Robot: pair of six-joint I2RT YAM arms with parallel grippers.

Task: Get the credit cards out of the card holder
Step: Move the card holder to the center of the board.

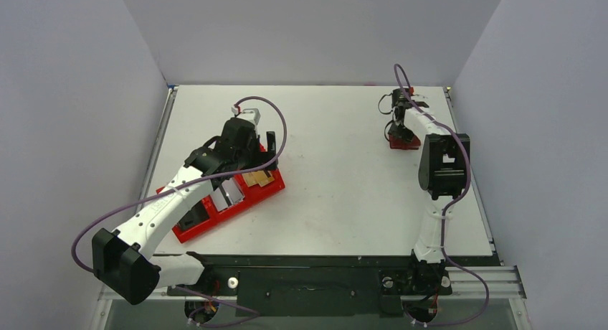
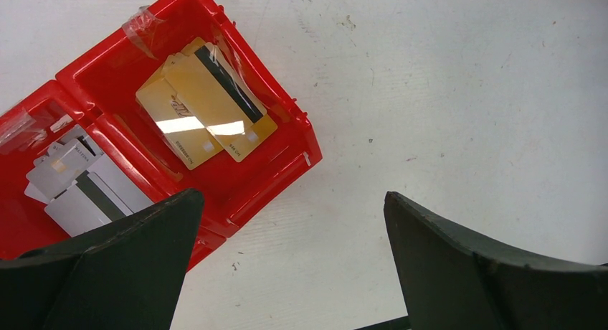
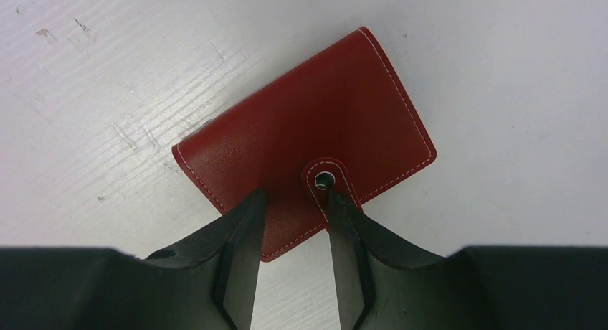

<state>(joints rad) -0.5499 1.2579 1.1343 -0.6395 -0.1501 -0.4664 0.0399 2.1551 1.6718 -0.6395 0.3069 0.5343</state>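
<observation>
The card holder [image 3: 308, 122] is a dark red wallet lying closed on the table at the far right, its strap tab [image 3: 326, 178] snapped down; it also shows in the top view [image 1: 406, 143]. My right gripper [image 3: 294, 197] is over its near edge, jaws a narrow gap apart, with the right fingertip at the strap tab and nothing held. Tan-gold credit cards [image 2: 208, 111] and silver-grey credit cards [image 2: 79, 186] lie in a bright red tray [image 2: 287, 122]. My left gripper [image 2: 294, 201] is wide open and empty, above bare table beside the tray's corner.
The red compartment tray [image 1: 188, 230] sits at the left of the table, under my left arm [image 1: 172, 197]. White walls close in the table at the back and both sides. The right arm [image 1: 441, 165] stands along the right edge.
</observation>
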